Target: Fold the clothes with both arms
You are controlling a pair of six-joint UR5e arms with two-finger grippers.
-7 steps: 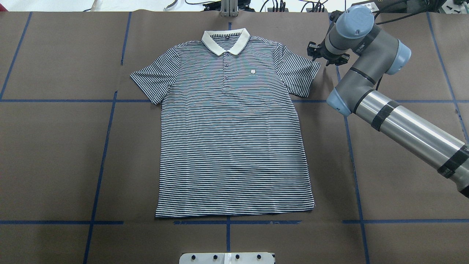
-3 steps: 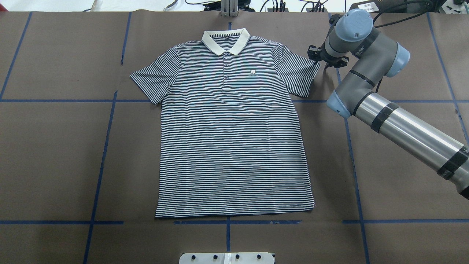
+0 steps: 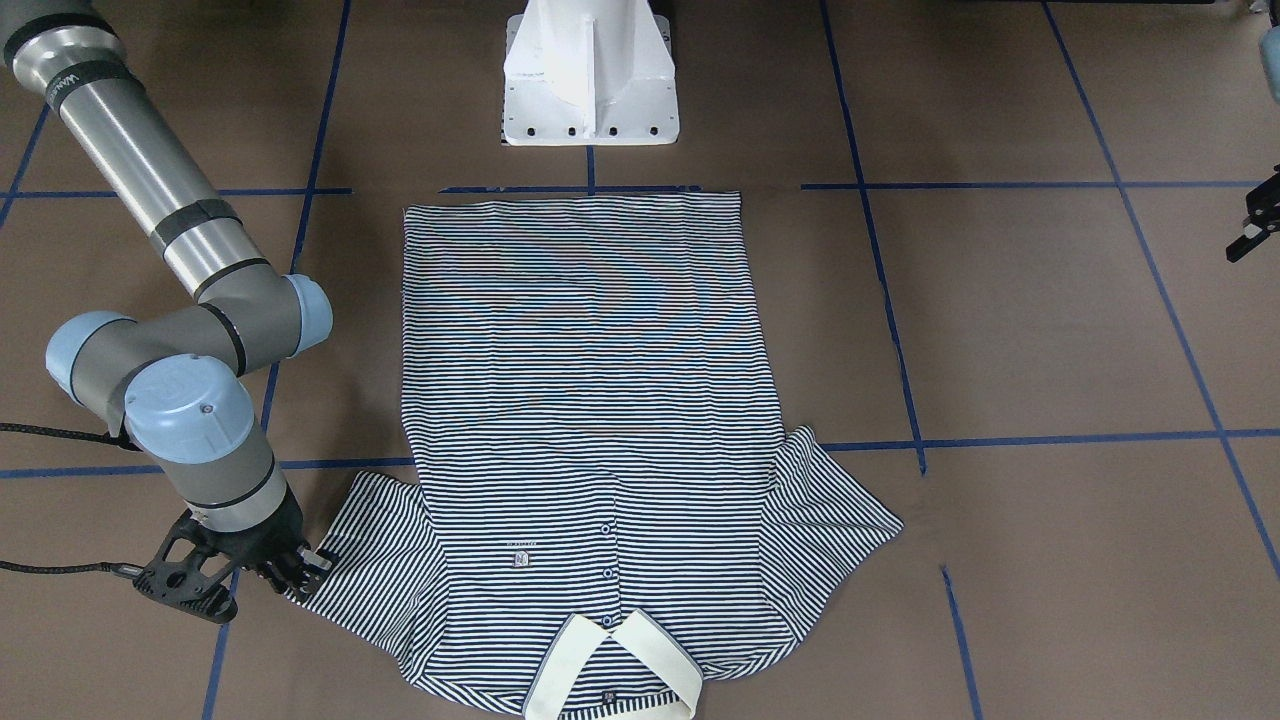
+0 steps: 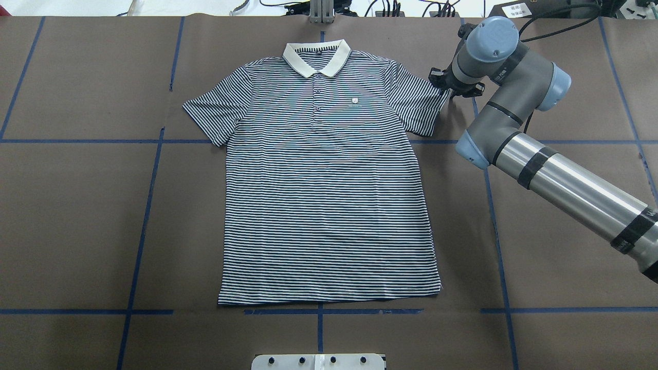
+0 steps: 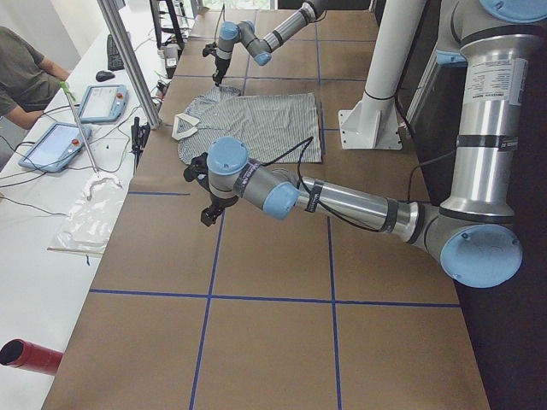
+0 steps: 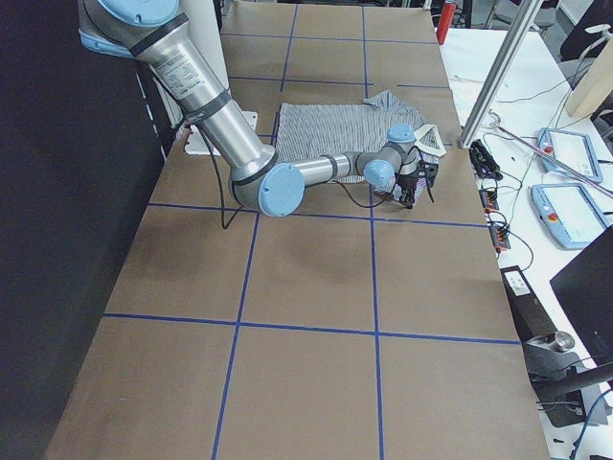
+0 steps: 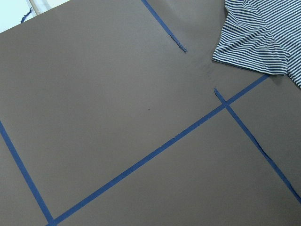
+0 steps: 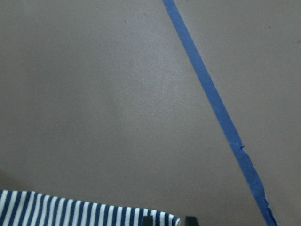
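The striped polo shirt (image 4: 329, 195) lies flat and face up on the brown table, its cream collar (image 4: 316, 56) at the far edge. My right gripper (image 4: 451, 87) is at the outer corner of the shirt's right sleeve (image 4: 421, 103). In the right wrist view its fingertips (image 8: 146, 220) stand apart, and the sleeve hem (image 8: 70, 209) ends between them. Seen from the front, the right gripper (image 3: 305, 572) touches that sleeve corner. My left gripper (image 3: 1252, 228) hangs above bare table well off the left sleeve (image 7: 254, 42); I cannot tell whether it is open or shut.
Blue tape lines (image 4: 149, 205) cross the table. The white pedestal base (image 3: 590, 80) stands at the near edge, just past the shirt's hem. Along the far side run a metal post (image 5: 128, 60), tablets (image 5: 102, 102), cables and a seated person (image 5: 26, 77).
My right gripper has come down slightly onto the outer corner of the right sleeve. The shirt has not shifted.
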